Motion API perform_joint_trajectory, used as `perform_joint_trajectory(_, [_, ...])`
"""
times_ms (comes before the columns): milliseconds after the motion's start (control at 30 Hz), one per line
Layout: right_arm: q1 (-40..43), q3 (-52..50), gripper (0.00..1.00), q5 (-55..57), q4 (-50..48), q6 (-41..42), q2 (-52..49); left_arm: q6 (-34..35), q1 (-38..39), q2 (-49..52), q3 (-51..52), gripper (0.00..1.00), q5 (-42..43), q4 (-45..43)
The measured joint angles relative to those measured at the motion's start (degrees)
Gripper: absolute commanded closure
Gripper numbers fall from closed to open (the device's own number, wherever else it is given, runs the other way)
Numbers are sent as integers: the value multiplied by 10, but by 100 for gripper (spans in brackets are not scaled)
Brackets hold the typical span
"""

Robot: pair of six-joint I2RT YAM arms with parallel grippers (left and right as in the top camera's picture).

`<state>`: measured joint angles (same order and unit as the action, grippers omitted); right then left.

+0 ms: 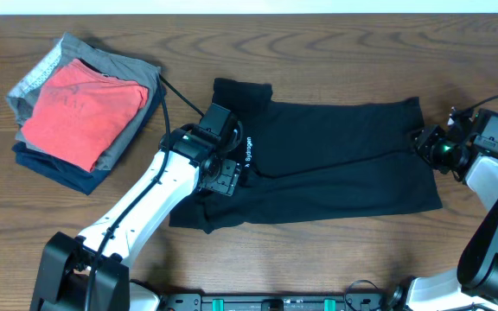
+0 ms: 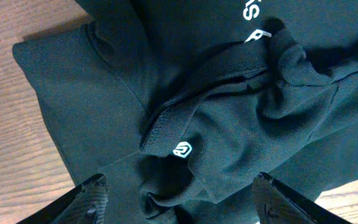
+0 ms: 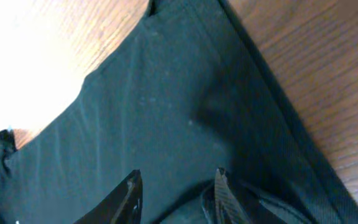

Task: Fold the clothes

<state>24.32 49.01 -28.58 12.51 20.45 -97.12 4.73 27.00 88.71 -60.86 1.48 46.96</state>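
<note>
Black shirt [image 1: 344,160] lies spread across the middle of the table [image 1: 318,52], its hem [image 1: 433,186] at the right of the frame. My left hand [image 2: 180,190] hangs wide open over the rumpled collar [image 2: 185,121], holding nothing. My right hand [image 3: 178,180] sits at the hem, fingers partly parted; whether it pinches cloth I cannot tell. I'd smooth the collar first, then pinch both ends and lift evenly.
</note>
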Motion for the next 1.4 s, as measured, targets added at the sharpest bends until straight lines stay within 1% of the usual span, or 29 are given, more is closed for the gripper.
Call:
perform_joint_trajectory(133, [5,0,63,8,41,3,0,0,0,0,0,24,0,0])
perform_joint_trajectory(333, [17,0,62,52,112,4,7,0,0,0,0,24,0,0])
perform_joint_trajectory(600, [20,0,59,189,236,4,65,0,0,0,0,24,0,1])
perform_joint_trajectory(700, [20,0,59,238,274,4,68,0,0,0,0,24,0,1])
perform_joint_trajectory(933, [20,0,61,286,285,4,68,0,0,0,0,24,0,1])
perform_joint_trajectory(1100, [20,-5,61,296,257,3,68,0,0,0,0,24,0,0])
perform_joint_trajectory(1167, [20,-14,61,297,247,2,68,0,0,0,0,22,0,-8])
perform_joint_trajectory(1300, [20,-47,60,299,236,-4,68,0,0,0,5,21,0,-29])
perform_joint_trajectory(1367, [20,-59,61,301,235,-6,70,0,0,2,12,21,0,-33])
perform_joint_trajectory(1400, [20,-62,63,303,234,-6,72,0,0,4,15,21,0,-34])
